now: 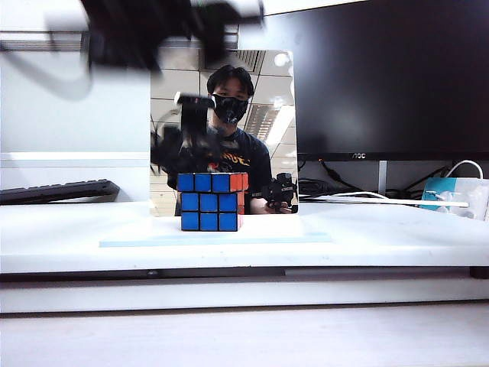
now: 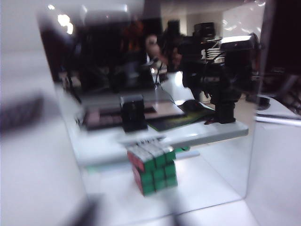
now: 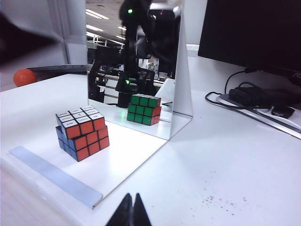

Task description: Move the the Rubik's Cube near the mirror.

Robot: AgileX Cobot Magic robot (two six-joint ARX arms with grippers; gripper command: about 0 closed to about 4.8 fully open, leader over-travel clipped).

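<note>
Directly in front of the mirror (image 1: pixel 223 130), the Rubik's Cube (image 1: pixel 212 202) sits on a thin white board (image 1: pixel 267 233) that lies on the white surface (image 1: pixel 69 237). In the exterior view the cube's blue face is towards the camera, with one orange-red sticker at its upper right corner, and its back is well short of the glass. The right wrist view shows the cube (image 3: pixel 82 132) from the side, its top layer twisted a little against the two layers below, with a red face and a white top; the cube's green and red reflection appears in the mirror (image 3: pixel 136 61) behind it. The cube is held by nothing and touched by no gripper.

The left gripper (image 1: pixel 157 34) hangs high above the surface at the upper left of the exterior view, a dark, motion-blurred shape well apart from the cube; whether its jaws are open or closed cannot be told. The left wrist view, also blurred, looks down at the mirror (image 2: pixel 155 94) and shows the cube's reflection in the glass.

The right gripper (image 3: pixel 131 212) is high over the surface, well apart from the cube, with its two dark fingertips pressed together and nothing between them.

Behind the mirror stands a black monitor (image 1: pixel 390 76), and a dark keyboard (image 1: pixel 57 190) lies at the left.
</note>
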